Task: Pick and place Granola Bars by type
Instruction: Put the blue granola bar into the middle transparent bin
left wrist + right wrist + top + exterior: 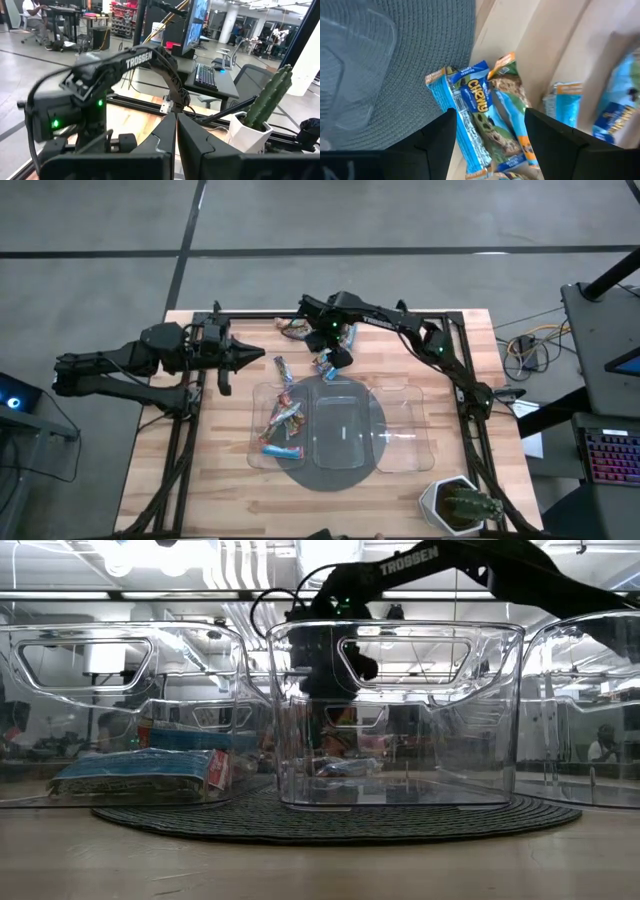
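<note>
The right gripper [330, 362] hangs at upper centre of the high view, just above the trays, with its fingers [440, 135] part open on either side of a blue bar [475, 117] and not touching it. That bar lies on bare wood beside the edge of the grey mat [395, 60]. Its shiny foil is bright blue with orange ends, a white panel and the word "Chewy" in yellow; a second blue wrapper overlaps it, and another blue bar [560, 102] lies near, at the right of the right wrist view.

In the high view one more bar [284, 367] lies on the table [190, 480] at the upper left of the trays. The left tray [256, 420] holds several bars [284, 430], red-multicoloured and blue, heaped together. The middle tray [340, 430] and right tray [410, 430] are clear plastic.

The left gripper [255, 358] waits at the left of the table, its fingers [165, 137] pressed together on nothing.
</note>
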Controlling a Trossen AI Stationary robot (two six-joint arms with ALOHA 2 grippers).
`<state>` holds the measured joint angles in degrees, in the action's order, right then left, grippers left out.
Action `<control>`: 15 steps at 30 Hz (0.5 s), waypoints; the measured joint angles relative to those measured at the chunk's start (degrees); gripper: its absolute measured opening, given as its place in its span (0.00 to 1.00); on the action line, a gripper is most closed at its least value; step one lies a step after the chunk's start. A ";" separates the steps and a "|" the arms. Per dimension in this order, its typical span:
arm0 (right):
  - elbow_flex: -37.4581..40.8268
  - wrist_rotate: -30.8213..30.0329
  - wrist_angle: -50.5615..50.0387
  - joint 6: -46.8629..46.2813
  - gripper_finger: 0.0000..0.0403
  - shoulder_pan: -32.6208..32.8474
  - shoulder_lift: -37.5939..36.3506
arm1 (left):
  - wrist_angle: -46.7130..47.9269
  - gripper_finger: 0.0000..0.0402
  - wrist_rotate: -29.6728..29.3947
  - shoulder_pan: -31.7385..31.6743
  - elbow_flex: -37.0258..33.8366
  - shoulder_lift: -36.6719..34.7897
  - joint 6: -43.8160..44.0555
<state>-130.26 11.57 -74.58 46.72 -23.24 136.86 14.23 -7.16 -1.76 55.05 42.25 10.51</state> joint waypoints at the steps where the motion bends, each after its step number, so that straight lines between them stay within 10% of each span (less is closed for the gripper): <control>1: 0.01 -0.03 -0.08 0.02 0.56 0.00 0.30 | -0.06 0.00 0.00 0.00 0.00 -0.18 0.00; 15: 3.94 -5.53 2.37 4.76 0.56 -0.02 1.11 | -0.02 0.00 0.00 0.00 0.00 -1.03 0.00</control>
<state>-126.31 6.05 -72.21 51.49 -23.27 137.97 14.22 -7.16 -1.76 55.05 41.21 10.50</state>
